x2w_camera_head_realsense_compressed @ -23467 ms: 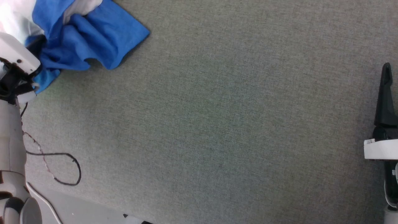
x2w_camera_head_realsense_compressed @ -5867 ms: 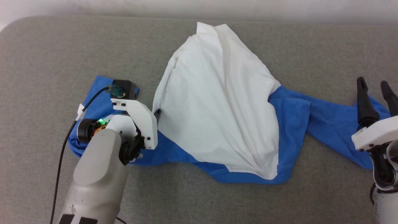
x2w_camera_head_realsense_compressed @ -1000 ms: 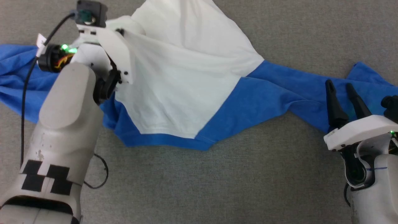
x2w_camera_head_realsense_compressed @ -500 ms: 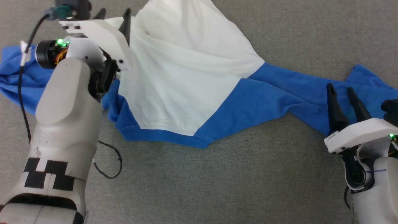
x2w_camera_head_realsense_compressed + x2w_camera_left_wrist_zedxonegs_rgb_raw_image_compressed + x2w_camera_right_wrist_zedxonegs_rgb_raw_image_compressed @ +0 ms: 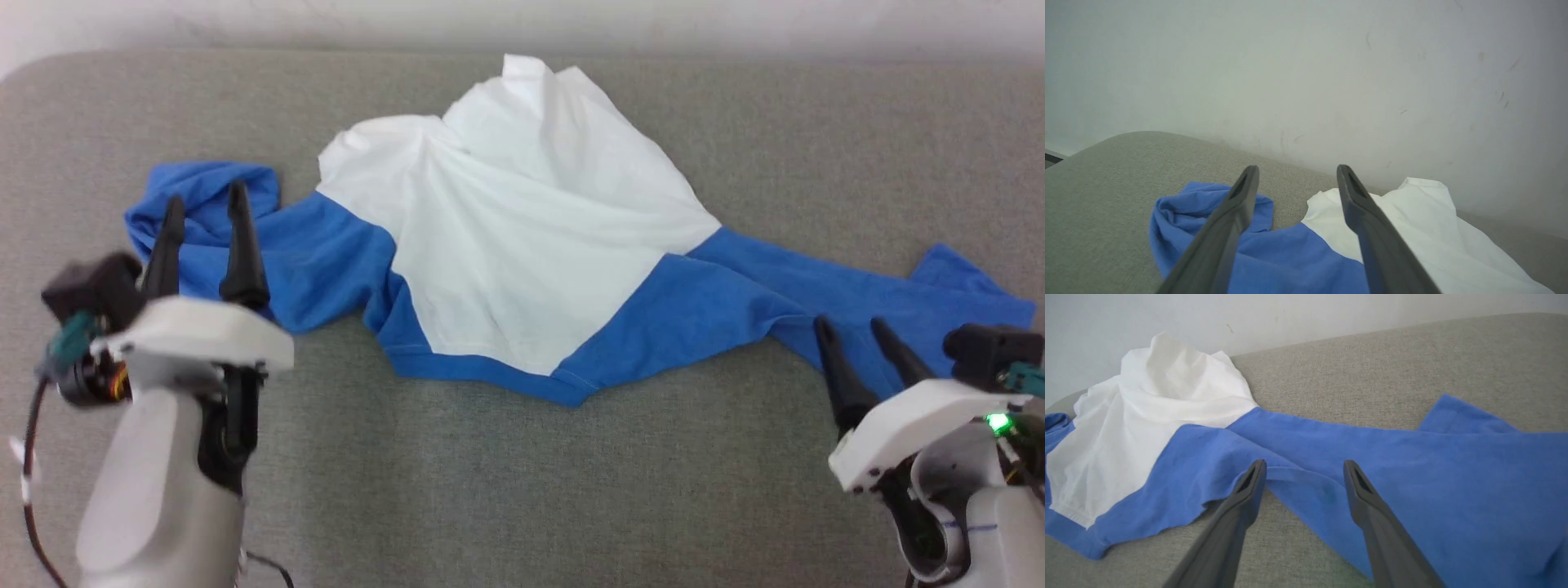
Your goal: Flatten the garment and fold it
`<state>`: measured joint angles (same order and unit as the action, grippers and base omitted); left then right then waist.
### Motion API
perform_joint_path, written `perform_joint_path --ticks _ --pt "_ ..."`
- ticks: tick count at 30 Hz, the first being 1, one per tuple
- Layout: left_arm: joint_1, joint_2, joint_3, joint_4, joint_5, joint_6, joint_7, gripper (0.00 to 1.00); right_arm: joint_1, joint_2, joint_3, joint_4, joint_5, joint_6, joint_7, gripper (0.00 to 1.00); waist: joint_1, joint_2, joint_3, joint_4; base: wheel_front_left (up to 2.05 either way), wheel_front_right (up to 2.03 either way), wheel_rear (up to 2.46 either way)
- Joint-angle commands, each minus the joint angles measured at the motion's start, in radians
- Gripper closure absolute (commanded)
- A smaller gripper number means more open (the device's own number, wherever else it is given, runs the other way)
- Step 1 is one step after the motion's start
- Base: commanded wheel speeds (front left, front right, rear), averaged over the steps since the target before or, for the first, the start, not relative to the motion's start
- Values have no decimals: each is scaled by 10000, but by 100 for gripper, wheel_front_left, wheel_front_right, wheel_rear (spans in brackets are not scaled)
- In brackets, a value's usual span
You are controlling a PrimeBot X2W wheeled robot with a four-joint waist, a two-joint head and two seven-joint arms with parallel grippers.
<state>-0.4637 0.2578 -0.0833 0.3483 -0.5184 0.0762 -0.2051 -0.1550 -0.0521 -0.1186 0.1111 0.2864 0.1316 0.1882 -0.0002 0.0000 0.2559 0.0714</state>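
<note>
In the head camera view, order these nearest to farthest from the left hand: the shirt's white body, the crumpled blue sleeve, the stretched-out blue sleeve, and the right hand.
From the left hand:
1. Crumpled blue jersey sleeve: at its fingertips, left.
2. White jersey body: centre.
3. Stretched-out blue jersey sleeve: right.
4. Right hand: lower right, over that sleeve's edge; nearly tied with it.

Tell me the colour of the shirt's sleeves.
Bright blue sleeves on a white shirt; the head view shows them best.

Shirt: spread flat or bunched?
Bunched: the garment has creases across its white body and one blue sleeve heaped up.
</note>
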Motion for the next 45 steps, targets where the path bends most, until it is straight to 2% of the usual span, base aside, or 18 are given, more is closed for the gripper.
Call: perform_joint_path --ticks 1,5,8,14,21,29,30,31,37,45 --pt "624 -57 135 -433 -88 180 -153 0 377 18 158 -341 -56 -9 486 0 2 0 -706 270 0 0 0" --pt "1952 -219 292 -1218 -164 470 -266 0 1169 18 681 -1236 360 -9 2186 0 2 0 -1008 273 0 0 0" --pt "2564 -263 317 -1630 -196 649 -192 0 1284 18 971 -1701 562 -9 2915 0 2 0 -1029 236 0 0 0" --pt "2939 -212 152 -2079 -160 784 184 0 533 18 1088 -987 444 -9 3727 0 2 0 -834 366 0 0 0" --pt "2928 -186 -31 -2223 -90 818 341 0 -630 18 1330 291 118 -9 3794 0 2 0 -550 541 0 0 0" --pt "2760 -271 -205 -2147 -154 754 385 0 -1761 18 1606 1625 -81 -9 3212 0 2 0 -183 713 0 0 0" --pt "2741 -289 -223 -2130 -170 749 392 0 -1839 18 1656 1724 -41 -9 3139 39 2 0 -156 712 0 0 0" --pt "2725 -305 -236 -2115 -187 746 397 0 -1909 18 1695 1783 16 -9 3018 99 2 0 -132 706 0 0 0" --pt "2624 -475 -340 -1963 -580 671 905 0 -1909 18 1562 1616 163 -9 2695 100 2 0 -65 627 0 0 0" --pt "2448 -956 -460 -1587 -1898 792 3061 0 -1221 18 671 -139 76 -9 3160 100 2 0 0 343 0 0 0"
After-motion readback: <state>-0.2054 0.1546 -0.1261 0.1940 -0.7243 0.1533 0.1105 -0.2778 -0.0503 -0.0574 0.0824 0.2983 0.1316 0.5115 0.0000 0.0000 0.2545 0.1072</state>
